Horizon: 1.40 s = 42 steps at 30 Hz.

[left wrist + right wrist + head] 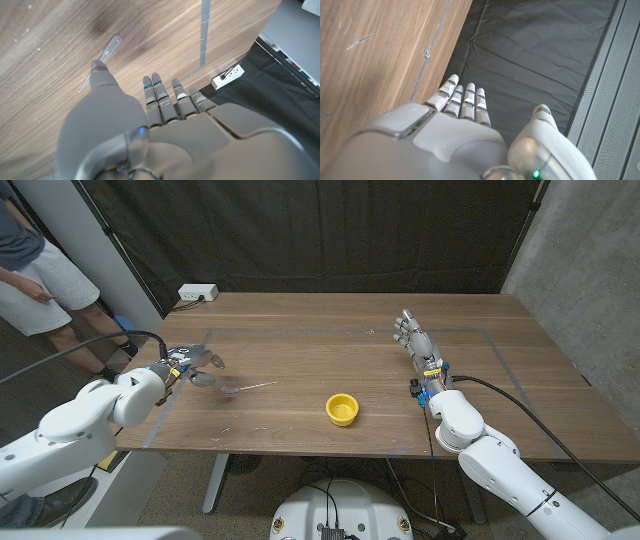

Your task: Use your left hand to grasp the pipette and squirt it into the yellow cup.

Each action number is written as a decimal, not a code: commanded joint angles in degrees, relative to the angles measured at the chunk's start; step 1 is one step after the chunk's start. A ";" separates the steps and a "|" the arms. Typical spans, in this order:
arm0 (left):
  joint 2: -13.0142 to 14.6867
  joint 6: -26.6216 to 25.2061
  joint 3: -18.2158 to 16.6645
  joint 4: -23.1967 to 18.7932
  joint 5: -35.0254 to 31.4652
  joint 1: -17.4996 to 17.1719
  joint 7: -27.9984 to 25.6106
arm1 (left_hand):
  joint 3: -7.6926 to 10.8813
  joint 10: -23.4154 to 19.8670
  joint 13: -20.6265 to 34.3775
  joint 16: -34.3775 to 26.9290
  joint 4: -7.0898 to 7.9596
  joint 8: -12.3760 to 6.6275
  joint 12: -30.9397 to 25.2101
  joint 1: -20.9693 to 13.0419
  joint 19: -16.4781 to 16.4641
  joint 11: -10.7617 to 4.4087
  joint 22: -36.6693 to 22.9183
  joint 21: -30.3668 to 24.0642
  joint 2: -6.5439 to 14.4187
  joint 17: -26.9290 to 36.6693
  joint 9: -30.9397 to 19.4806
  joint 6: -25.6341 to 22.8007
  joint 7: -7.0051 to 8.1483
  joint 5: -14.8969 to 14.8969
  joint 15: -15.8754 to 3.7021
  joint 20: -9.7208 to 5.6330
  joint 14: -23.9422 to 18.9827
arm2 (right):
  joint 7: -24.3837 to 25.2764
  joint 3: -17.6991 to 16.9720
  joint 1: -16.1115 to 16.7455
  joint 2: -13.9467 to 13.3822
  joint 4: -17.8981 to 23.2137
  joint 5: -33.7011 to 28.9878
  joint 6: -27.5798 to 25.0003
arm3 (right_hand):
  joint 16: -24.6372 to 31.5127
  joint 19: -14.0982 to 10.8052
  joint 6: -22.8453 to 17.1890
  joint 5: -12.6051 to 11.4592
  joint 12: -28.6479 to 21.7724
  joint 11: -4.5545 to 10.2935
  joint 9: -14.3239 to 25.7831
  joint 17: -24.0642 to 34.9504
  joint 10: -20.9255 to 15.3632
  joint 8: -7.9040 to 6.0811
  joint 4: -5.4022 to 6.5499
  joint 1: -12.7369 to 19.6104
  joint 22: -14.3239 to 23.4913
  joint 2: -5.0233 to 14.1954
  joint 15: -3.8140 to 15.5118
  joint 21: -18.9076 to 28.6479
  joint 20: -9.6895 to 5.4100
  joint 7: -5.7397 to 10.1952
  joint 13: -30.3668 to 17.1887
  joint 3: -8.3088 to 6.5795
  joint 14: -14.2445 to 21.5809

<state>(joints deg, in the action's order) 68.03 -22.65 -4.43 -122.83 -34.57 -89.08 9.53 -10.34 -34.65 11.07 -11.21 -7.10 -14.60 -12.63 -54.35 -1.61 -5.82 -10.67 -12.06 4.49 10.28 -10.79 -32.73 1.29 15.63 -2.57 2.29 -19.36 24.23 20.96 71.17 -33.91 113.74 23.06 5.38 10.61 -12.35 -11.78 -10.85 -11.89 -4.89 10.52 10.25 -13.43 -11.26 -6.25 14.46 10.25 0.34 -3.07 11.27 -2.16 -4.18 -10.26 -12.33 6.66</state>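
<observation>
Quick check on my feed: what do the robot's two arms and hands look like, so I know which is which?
Both arms have glossy white rounded shells with black cables running along them. The left hand and right hand are grey metallic with segmented fingers bearing pale pads. Small coloured fittings sit at each wrist.

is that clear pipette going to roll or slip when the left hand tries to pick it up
The pipette is thin, clear plastic lying flat on bare wood, so it probably weighs little and may skid if nudged. Its rounded bulb suggests it could roll sideways. The left hand has thick fingers, so a clean pinch looks fiddly.
</observation>
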 commanded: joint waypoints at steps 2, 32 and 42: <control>4.12 -3.71 6.72 0.55 4.00 4.20 -2.14 | -0.05 0.12 0.13 -0.02 0.42 0.20 0.16 -0.32 -0.13 0.34 -0.18 0.06 0.58 0.15 -0.29 -0.43 -0.27 -0.21 -1.88 0.80 -0.03 | -0.41 0.35 -0.43 -0.30 0.02 0.61 -0.94 | 0.11 -0.29 -0.43 0.13 -0.38 -0.08 0.30 0.22 -0.59 -0.10 -0.02 0.43 0.34 -0.04 0.20 0.46 -0.51 -0.02 -0.27 0.02 0.59; 8.05 -7.91 25.91 1.69 5.09 20.21 -2.28 | 1.90 -5.29 0.53 -0.97 -0.49 -0.29 -1.05 -4.36 -1.52 -1.79 -0.21 -0.51 2.91 0.14 -0.44 -4.51 1.22 -1.20 -3.07 0.75 -3.52 | -0.28 0.07 -0.01 -0.38 -0.99 1.64 -0.80 | 0.10 -0.26 -0.52 0.13 -0.37 -0.11 0.31 0.20 -0.70 -0.06 -0.12 0.55 0.36 0.14 0.07 0.43 -0.37 0.05 -0.28 0.04 0.78; 8.18 -8.48 28.14 1.56 3.97 21.91 -2.59 | 2.54 -7.55 0.66 -0.99 -0.72 -1.19 -1.37 -5.63 -2.04 -2.06 -0.21 -0.65 3.37 0.12 -0.49 -7.69 1.66 -1.82 -3.61 0.30 -4.23 | -0.42 0.28 -0.26 -0.28 -1.34 1.60 -0.60 | 0.09 -0.24 -0.50 0.14 -0.36 -0.12 0.32 0.21 -0.74 -0.04 -0.12 0.52 0.36 0.19 0.10 0.41 -0.30 0.18 -0.28 0.07 0.78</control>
<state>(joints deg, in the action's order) 75.73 -30.45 21.17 -121.15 -30.22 -69.26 7.28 -8.24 -41.41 11.61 -11.91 -7.75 -15.30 -13.57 -59.66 -3.07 -7.89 -10.81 -12.35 7.65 10.27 -11.08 -39.47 2.71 13.96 -2.53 2.87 -23.04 24.04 21.11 71.12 -34.21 112.76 24.51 4.66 10.61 -12.35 -11.88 -10.86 -11.89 -5.10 10.52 10.25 -13.64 -11.26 -6.25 14.46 10.54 0.34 -2.84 11.26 -2.16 -4.07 -10.26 -12.33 6.89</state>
